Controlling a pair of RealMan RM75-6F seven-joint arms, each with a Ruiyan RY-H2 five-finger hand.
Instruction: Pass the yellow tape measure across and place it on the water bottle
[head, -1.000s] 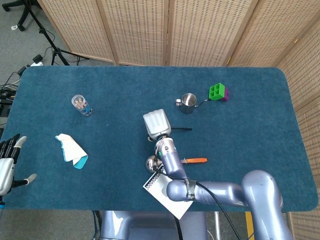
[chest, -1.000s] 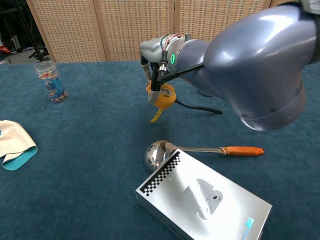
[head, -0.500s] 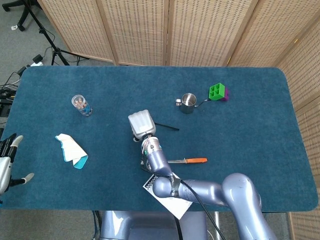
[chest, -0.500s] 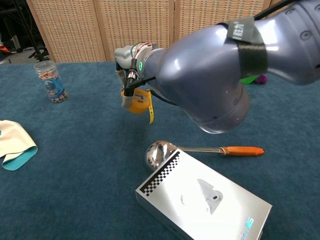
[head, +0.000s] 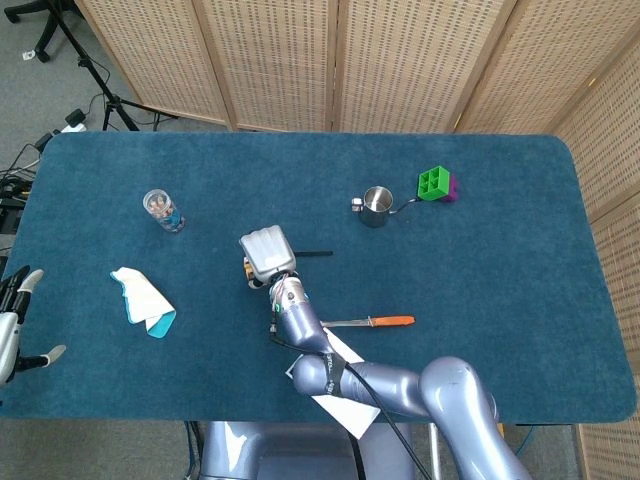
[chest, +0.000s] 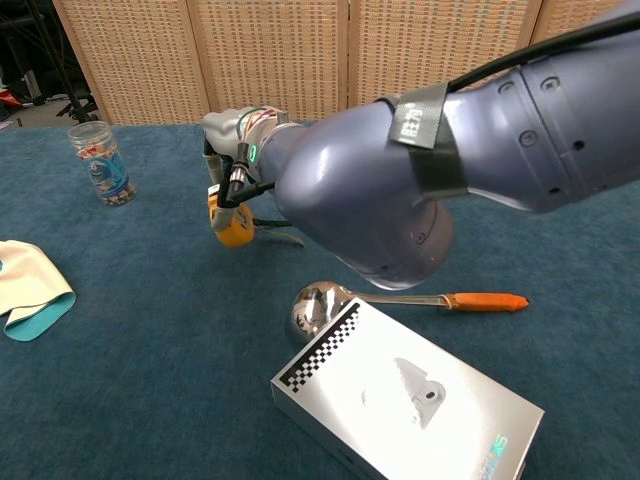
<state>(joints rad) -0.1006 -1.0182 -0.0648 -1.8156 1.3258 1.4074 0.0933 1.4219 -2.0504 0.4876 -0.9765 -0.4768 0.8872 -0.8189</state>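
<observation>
Right hand (chest: 228, 165) gripping tape measure (chest: 231, 226) moved left over blue table (head: 480, 250); left hand (head: 12, 325) open.

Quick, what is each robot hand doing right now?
Left robot hand: open, holding nothing.
Right robot hand: holding the yellow tape measure.

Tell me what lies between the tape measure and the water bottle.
Only bare blue table cloth lies between the yellow tape measure and the water bottle; the chest view shows it.
</observation>
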